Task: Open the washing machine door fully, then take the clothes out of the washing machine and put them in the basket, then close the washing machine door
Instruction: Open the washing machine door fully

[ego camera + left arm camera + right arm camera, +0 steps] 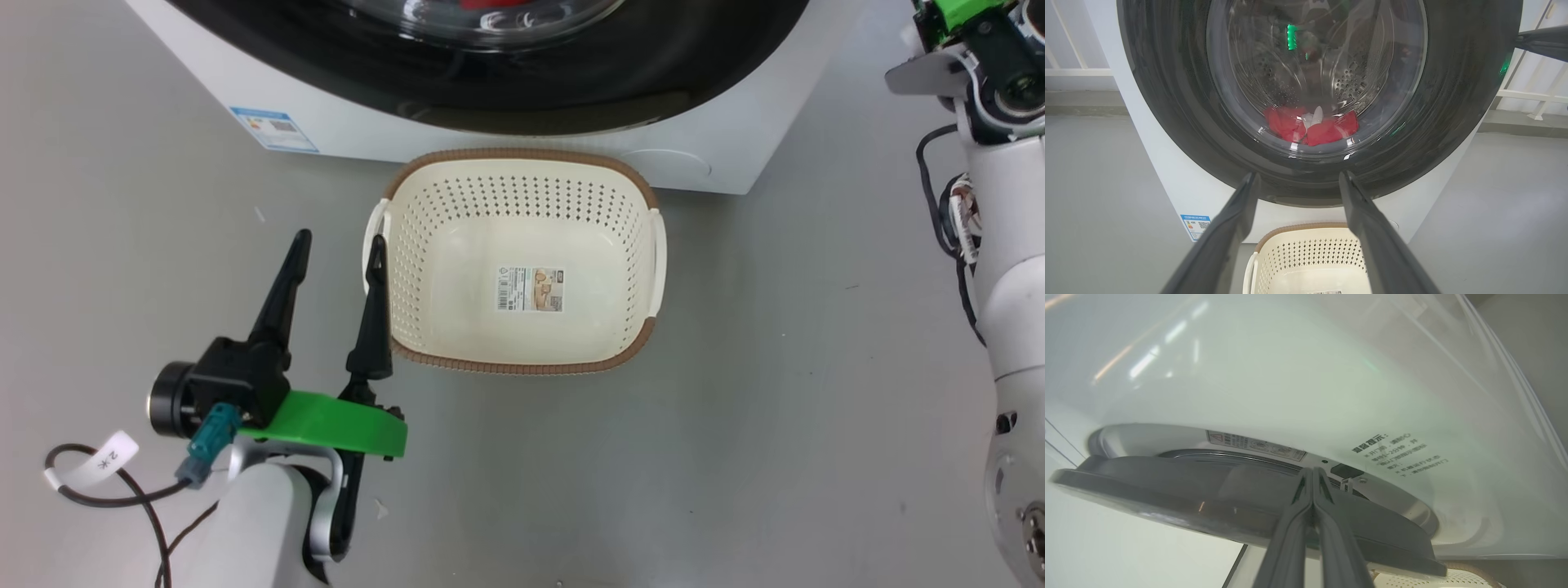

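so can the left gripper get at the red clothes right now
Probably not. The washing machine door sits across the opening, so its glass stands between the open left gripper and the clothes behind it. The door has to swing aside first.

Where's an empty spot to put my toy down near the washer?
The basket is empty inside. Bare floor lies between the basket and the right arm, and left of the washing machine. It's tight where the basket's rim nears the washing machine, and where the left tool stands beside the basket's handle.
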